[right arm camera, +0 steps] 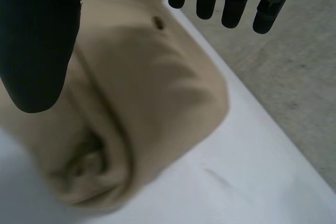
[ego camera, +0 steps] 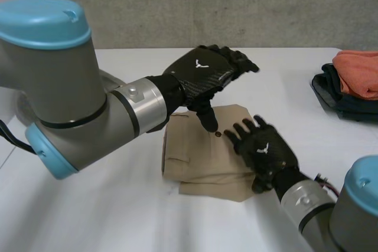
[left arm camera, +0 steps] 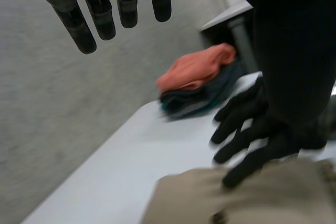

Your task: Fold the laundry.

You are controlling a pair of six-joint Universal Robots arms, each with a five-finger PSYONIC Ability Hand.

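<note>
A folded tan pair of trousers (ego camera: 201, 160) lies in the middle of the white table (ego camera: 106, 216), with a dark button (ego camera: 219, 134) near its far edge. My left hand (ego camera: 204, 72) hovers over that far edge, open, fingers straight and thumb pointing down towards the button. My right hand (ego camera: 266, 149) moves open just above the garment's right side, fingers spread. In the left wrist view my left hand (left arm camera: 102, 17) holds nothing, with the right hand (left arm camera: 247, 129) above the tan cloth (left arm camera: 262, 198) beyond it. In the right wrist view my right hand (right arm camera: 233, 3) is held nearly level above the cloth roll (right arm camera: 136, 103).
A pile of folded clothes (ego camera: 354, 81), orange on top of dark pieces, sits at the table's far right; it appears beyond my left hand's fingers as the pile (left arm camera: 199, 77). A grey concrete wall (ego camera: 207, 4) runs behind the table.
</note>
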